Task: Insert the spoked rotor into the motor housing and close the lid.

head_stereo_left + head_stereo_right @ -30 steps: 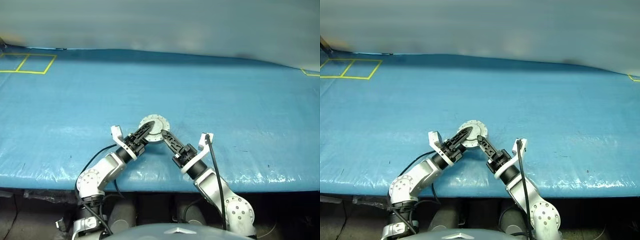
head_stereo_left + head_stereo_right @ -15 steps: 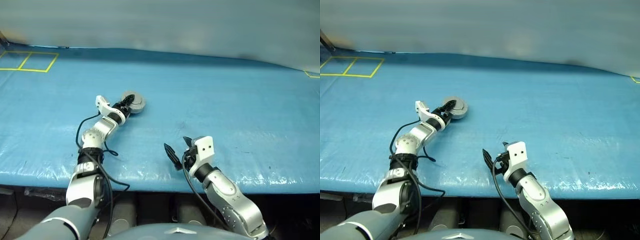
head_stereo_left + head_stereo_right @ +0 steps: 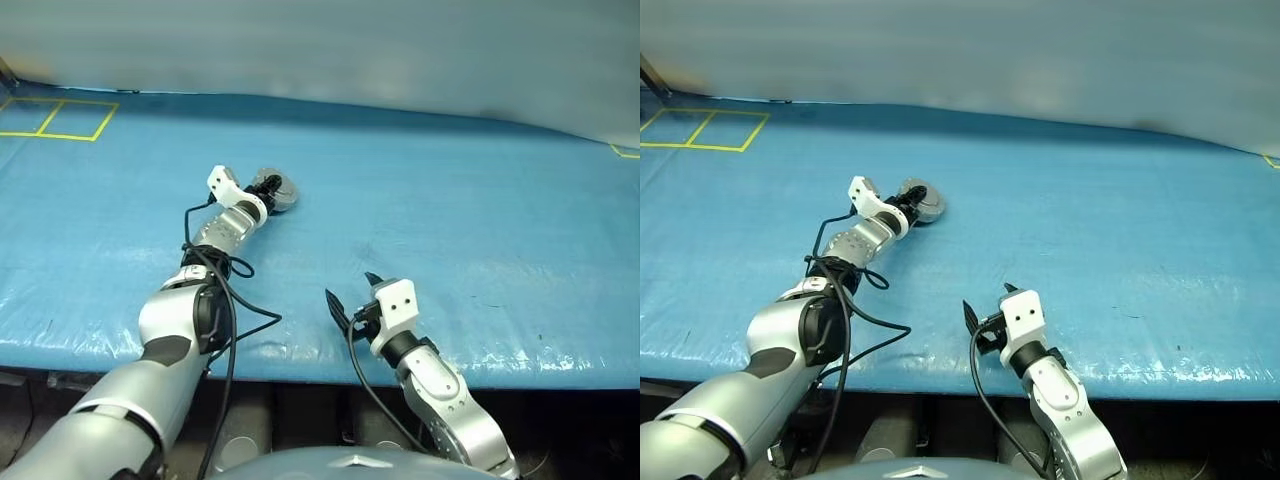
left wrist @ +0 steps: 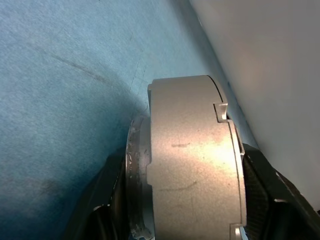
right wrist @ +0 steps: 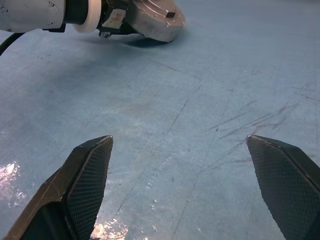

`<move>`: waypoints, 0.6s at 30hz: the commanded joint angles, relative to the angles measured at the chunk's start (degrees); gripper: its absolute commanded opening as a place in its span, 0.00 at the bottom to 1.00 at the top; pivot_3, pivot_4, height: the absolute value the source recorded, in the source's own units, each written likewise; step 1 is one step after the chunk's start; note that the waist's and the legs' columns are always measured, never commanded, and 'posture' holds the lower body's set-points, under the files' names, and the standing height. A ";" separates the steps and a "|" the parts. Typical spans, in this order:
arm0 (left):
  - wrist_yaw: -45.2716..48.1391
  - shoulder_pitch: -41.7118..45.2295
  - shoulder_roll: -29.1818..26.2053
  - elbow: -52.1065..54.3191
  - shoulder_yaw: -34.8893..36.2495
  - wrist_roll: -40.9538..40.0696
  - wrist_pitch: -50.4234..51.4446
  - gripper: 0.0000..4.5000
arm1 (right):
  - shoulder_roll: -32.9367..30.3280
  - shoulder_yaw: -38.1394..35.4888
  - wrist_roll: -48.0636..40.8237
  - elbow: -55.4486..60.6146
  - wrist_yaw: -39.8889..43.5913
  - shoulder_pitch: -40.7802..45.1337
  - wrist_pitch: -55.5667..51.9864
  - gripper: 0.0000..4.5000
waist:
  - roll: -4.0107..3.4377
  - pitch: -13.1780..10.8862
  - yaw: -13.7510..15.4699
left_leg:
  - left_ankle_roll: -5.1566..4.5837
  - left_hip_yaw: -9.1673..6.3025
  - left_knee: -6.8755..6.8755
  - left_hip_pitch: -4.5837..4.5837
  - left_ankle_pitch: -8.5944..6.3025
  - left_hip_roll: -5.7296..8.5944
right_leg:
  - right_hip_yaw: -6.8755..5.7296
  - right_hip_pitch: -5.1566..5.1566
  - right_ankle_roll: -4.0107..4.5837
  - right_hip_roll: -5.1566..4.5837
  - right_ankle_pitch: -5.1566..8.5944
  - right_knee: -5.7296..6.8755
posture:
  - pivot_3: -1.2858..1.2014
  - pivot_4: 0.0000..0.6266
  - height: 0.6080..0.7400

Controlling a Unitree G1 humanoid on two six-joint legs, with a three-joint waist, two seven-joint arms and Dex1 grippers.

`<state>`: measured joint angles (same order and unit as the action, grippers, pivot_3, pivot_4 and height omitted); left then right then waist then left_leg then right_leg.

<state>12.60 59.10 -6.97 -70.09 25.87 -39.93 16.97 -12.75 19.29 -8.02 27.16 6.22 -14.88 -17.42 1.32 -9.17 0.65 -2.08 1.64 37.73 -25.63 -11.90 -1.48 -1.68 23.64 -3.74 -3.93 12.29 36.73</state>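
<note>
The motor housing [image 3: 280, 192] is a squat grey metal puck at the far left-middle of the blue table. It sits tilted, one edge down on the sheet. My left gripper [image 3: 266, 189] reaches far forward and is shut on it, one black finger [image 4: 112, 192] on each side. Up close, a thick grey body with a notch has a thinner ring against it [image 4: 137, 165]. I cannot tell the lid from the body. The spoked rotor is out of view. My right gripper [image 3: 352, 296] hovers open and empty near the table's front edge, well apart from the housing [image 5: 156, 19].
A blue sheet [image 3: 460, 220] covers the whole table. Yellow tape squares [image 3: 55, 120] mark the far left corner, and a tape mark [image 3: 625, 150] the far right. The front edge [image 3: 300, 362] runs just below my right gripper. A black cable [image 3: 235, 300] loops off my left arm.
A second ago both grippers met at the round part near the front middle. My left gripper has carried it far forward and left. My right gripper has drawn back, rolled and opened.
</note>
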 commanded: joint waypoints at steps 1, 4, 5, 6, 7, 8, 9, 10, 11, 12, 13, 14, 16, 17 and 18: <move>-1.15 -0.01 -0.61 0.04 0.18 2.52 1.43 0.89 | 0.76 -0.54 0.55 1.16 0.82 -0.26 1.01 1.00 | 0.00 0.01 0.00 | 0.01 0.00 0.02 0.00 0.00 -0.01 | 0.00 0.00 0.00 0.00 -0.01 0.02 | 0.52 0.24 1.00; -3.04 -3.13 -1.71 1.72 -0.40 4.17 5.45 0.99 | 1.36 -0.26 0.61 0.74 1.48 -0.30 0.62 1.00 | -0.03 0.09 -0.40 | 0.01 0.01 0.07 0.19 0.00 -0.05 | 0.00 -0.17 0.01 0.00 0.02 0.04 | 0.52 0.24 1.00; -3.25 -3.98 -1.92 2.53 -0.36 4.37 6.75 0.99 | 1.57 -0.18 0.78 0.60 1.72 -0.23 0.53 1.00 | -0.04 0.10 -0.78 | 0.01 0.07 0.08 0.28 0.00 -0.09 | 0.01 -0.21 0.08 0.00 0.03 0.06 | 0.52 0.24 1.00; -3.53 -4.74 -2.07 3.43 -0.44 4.68 8.12 0.99 | 1.75 -0.11 0.98 0.52 1.92 -0.18 0.45 1.00 | -0.04 0.11 -1.15 | 0.01 0.10 0.07 0.38 0.00 -0.11 | 0.03 -0.28 0.17 -0.01 0.07 0.09 | 0.52 0.24 1.00; -3.75 -6.24 -2.39 5.21 -0.98 5.11 10.72 0.99 | 1.91 0.08 1.20 0.26 2.20 0.07 0.25 1.00 | -0.04 0.11 -1.40 | 0.02 0.13 0.07 0.49 0.00 -0.13 | 0.03 -0.39 0.32 -0.02 0.15 0.10 | 0.52 0.24 1.00; -3.90 -8.02 -2.74 7.62 -1.58 5.44 13.59 0.99 | 2.06 0.23 1.28 0.06 2.47 0.30 -0.03 1.00 | -0.03 0.13 -1.60 | 0.02 0.15 0.05 0.63 0.00 -0.17 | 0.04 -0.51 0.34 -0.02 0.16 0.11 | 0.52 0.24 1.00; -4.11 -9.45 -2.91 9.80 -1.98 5.59 15.82 0.99 | 2.18 0.33 1.34 -0.05 2.69 0.43 -0.23 1.00 | -0.04 0.20 -1.74 | 0.04 0.18 -0.01 0.95 -0.01 -0.21 | 0.04 -0.75 0.39 -0.04 0.18 0.10 | 0.52 0.24 1.00; -3.50 -11.88 -3.19 13.70 -2.88 5.49 19.55 0.99 | 2.80 0.07 0.41 -0.05 3.02 0.46 -0.56 1.00 | -0.08 0.32 -1.85 | 0.05 0.19 -0.07 1.13 -0.02 -0.28 | 0.02 -0.84 0.42 -0.07 0.21 0.09 | 0.52 0.24 1.00; -2.79 -14.35 -3.46 17.97 -4.28 5.67 22.91 0.99 | 3.33 -0.20 -0.48 0.05 3.40 0.41 -0.68 1.00 | -0.15 0.46 -1.99 | 0.07 0.20 -0.12 1.26 -0.03 -0.50 | 0.00 -0.82 0.46 -0.10 0.24 0.08 | 0.52 0.24 1.00; -2.20 -17.15 -3.77 22.77 -5.74 5.75 26.11 0.99 | 3.61 -0.41 -1.11 0.18 3.87 0.36 -0.76 1.00 | -0.22 0.59 -2.19 | 0.11 0.22 -0.15 1.36 -0.06 -0.53 | 0.01 -0.81 0.49 -0.11 0.25 0.08 | 0.52 0.24 1.00; -2.09 -19.31 -3.90 26.66 -6.69 5.66 28.48 0.99 | 3.80 -0.55 -1.42 0.29 4.25 0.31 -0.81 1.00 | -0.25 0.64 -2.21 | 0.18 0.27 -0.21 1.50 -0.09 -0.55 | 0.06 -0.85 0.54 -0.13 0.27 0.08 | 0.52 0.24 1.00; -1.99 -21.62 -4.00 30.74 -7.21 5.09 30.62 0.99 | 3.81 -0.65 -1.35 0.34 4.56 0.25 -0.72 1.00 | -0.25 0.71 -2.22 | 0.21 0.32 -0.29 1.70 -0.12 -0.55 | 0.10 -0.97 0.59 -0.14 0.31 0.08 | 0.52 0.24 1.00; -0.32 -27.10 -4.90 40.11 -9.55 4.35 34.61 0.99 | 3.61 -0.88 -0.97 0.32 4.91 -0.07 -0.56 1.00 | -0.32 0.97 -2.22 | 0.42 0.36 -0.45 1.94 -0.24 -0.56 | 0.14 -1.10 0.68 -0.19 0.38 0.06 | 0.52 0.24 1.00; 1.01 -29.98 -5.60 44.91 -11.12 4.19 36.08 0.99 | 3.39 -0.98 -0.56 0.19 4.98 -0.22 -0.40 1.00 | -0.37 1.04 -2.21 | 0.52 0.36 -0.48 1.96 -0.29 -0.56 | 0.13 -1.09 0.72 -0.21 0.39 0.07 | 0.52 0.24 1.00; 2.65 -33.07 -6.68 49.95 -13.46 4.77 36.37 0.99 | 3.22 -1.16 -0.44 0.09 5.15 -0.42 -0.23 1.00 | -0.43 1.12 -2.29 | 0.56 0.38 -0.52 1.97 -0.32 -0.56 | 0.16 -1.08 0.73 -0.28 0.40 0.06 | 0.52 0.24 1.00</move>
<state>14.51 30.21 -13.27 -21.89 15.66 -36.62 48.50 -9.35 19.04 -8.35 25.69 11.01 -15.15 -18.26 0.89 -8.05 -1.65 -1.47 2.04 37.16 -23.65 -12.25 -2.04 -1.48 22.59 -2.95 -4.38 12.71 36.80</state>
